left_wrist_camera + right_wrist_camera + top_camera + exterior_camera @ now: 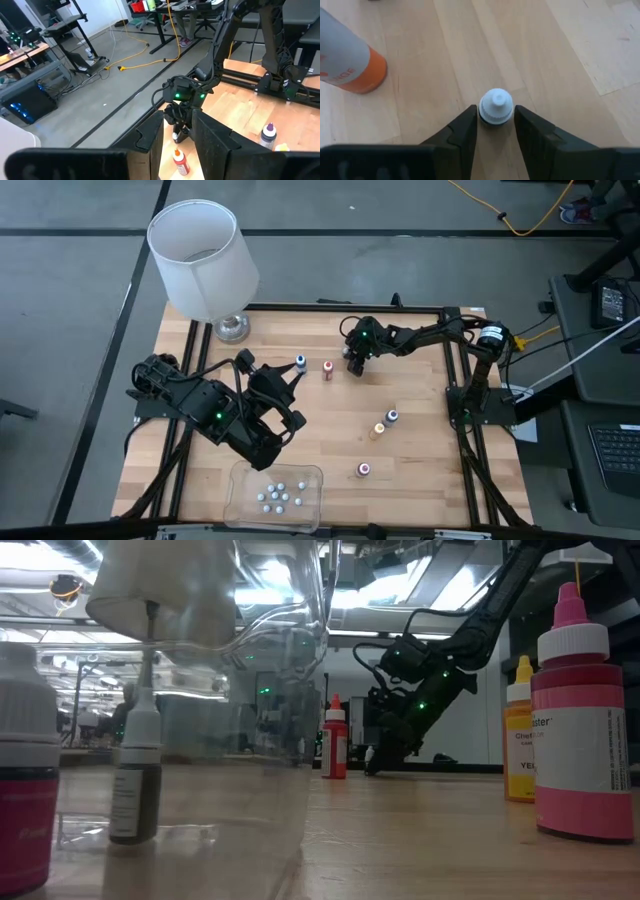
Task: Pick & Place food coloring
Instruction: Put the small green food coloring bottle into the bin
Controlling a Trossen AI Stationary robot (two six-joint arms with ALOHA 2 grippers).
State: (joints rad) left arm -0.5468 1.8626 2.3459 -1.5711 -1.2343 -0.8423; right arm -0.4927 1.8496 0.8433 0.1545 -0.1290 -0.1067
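A small food coloring bottle with a white top [496, 106] stands at the far middle of the table, and my right gripper [495, 116] is part open around it; its body is hidden under the top. My left gripper [178, 146] is held high over the table's left half [280, 377], open and holding nothing. More small bottles stand upright on the wood: blue [300, 361], red [327, 370], purple [392, 416], yellow [378, 430] and pink [363, 470]. My right gripper has the bottle just under its white top [485, 118] between its two fingers. The fingers [465, 131] slant down from the table's right side. The bottle is upright between them; whether its base is on the wood is hidden.
A white-shaded lamp [205, 255] stands at the far left corner. A clear box [275, 495] at the near edge holds several bottles with white tops. The red bottle [355, 67] is close beside my right gripper. Black frame rails [455, 395] run along the table's sides.
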